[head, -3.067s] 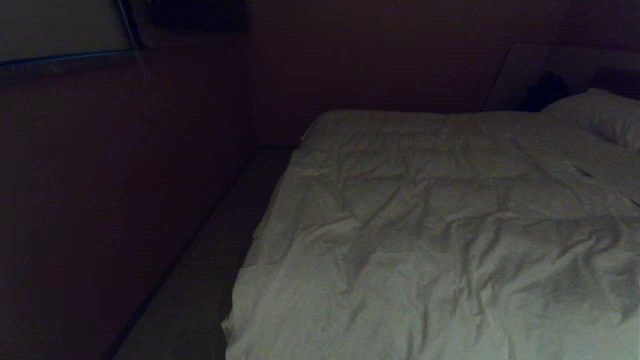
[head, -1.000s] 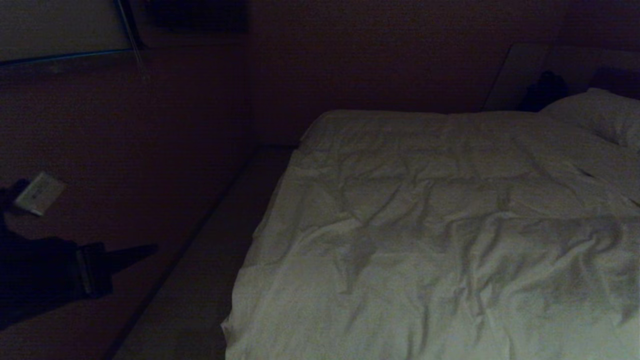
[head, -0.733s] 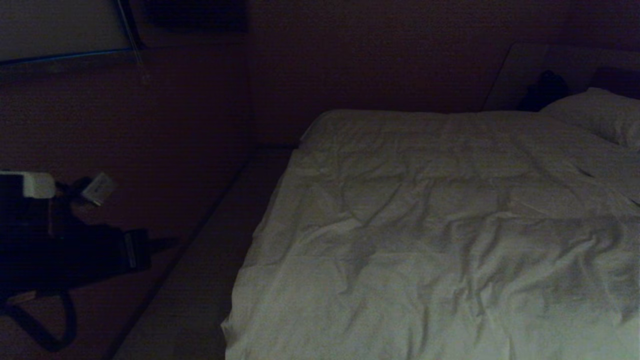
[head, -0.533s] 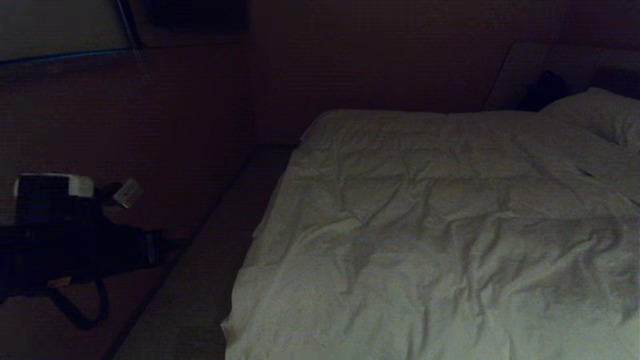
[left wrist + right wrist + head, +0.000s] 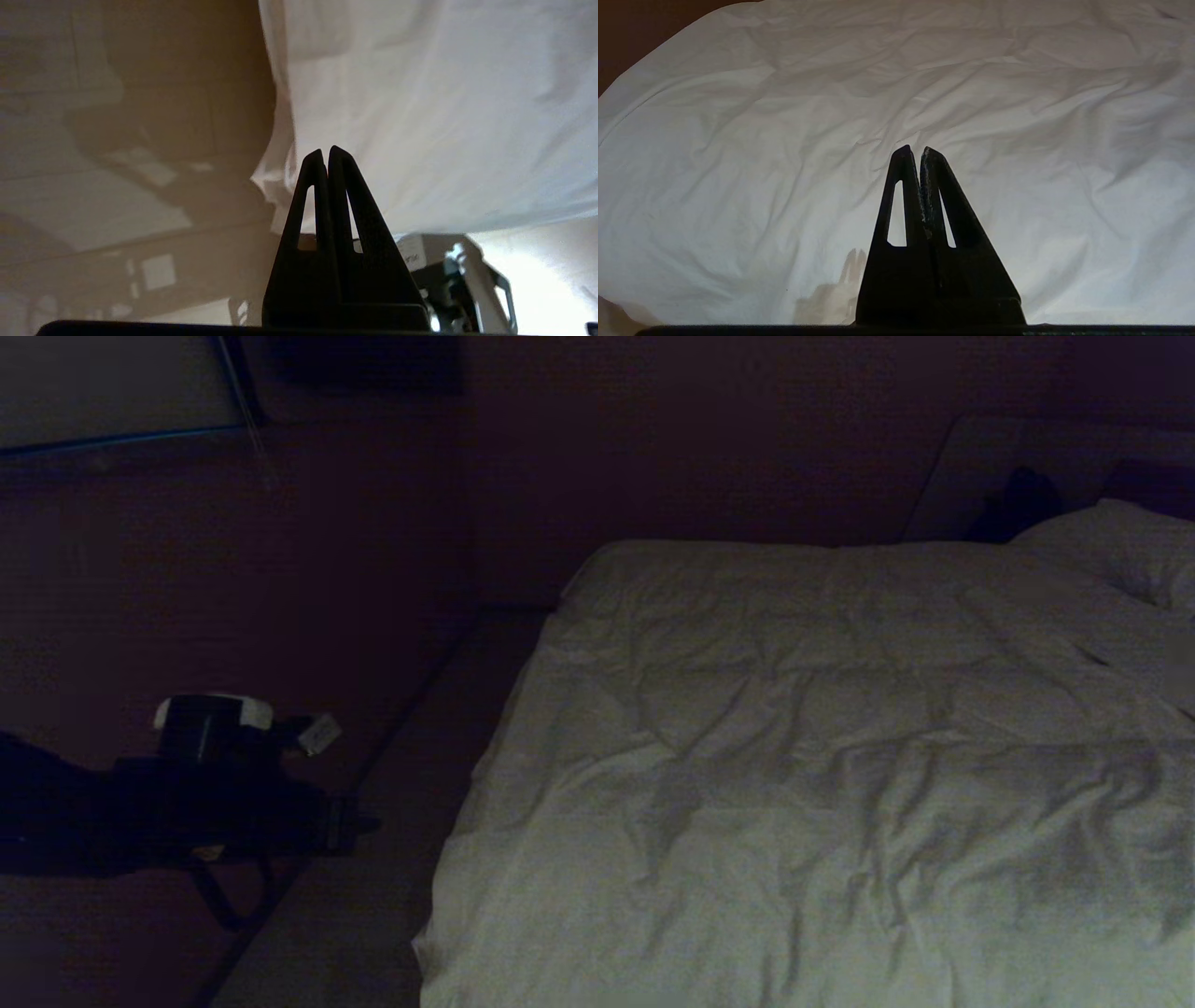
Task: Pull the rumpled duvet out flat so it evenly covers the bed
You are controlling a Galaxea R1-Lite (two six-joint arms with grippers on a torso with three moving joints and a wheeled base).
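So here's where you're at: the duvet (image 5: 822,775) is spread over the bed (image 5: 373,905), creased all over, with its near left corner hanging off the mattress edge above the floor. Your left gripper (image 5: 369,822) is out over the floor strip beside the bed, fingers pressed together, nothing in them, pointing toward that hanging edge. The duvet lies to the gripper's right in the head view, close but not touching. That's the relation your next move hangs on, I'd say: you'd need to spread the fingers before you reach the cloth edge, then pull outward along the bed's side.

The left arm is clearly the nearer one to that corner. Your right gripper (image 5: 915,150) doesn't show in the head view at all; its wrist view has it hovering over the wrinkled duvet top, fingers together too, holding nothing.

Handy bit: the left wrist view shows the duvet's draped edge and corner right past the fingertips, which the dark head view barely gives you. The head view in turn shows the pillow (image 5: 1120,551) at the far right.
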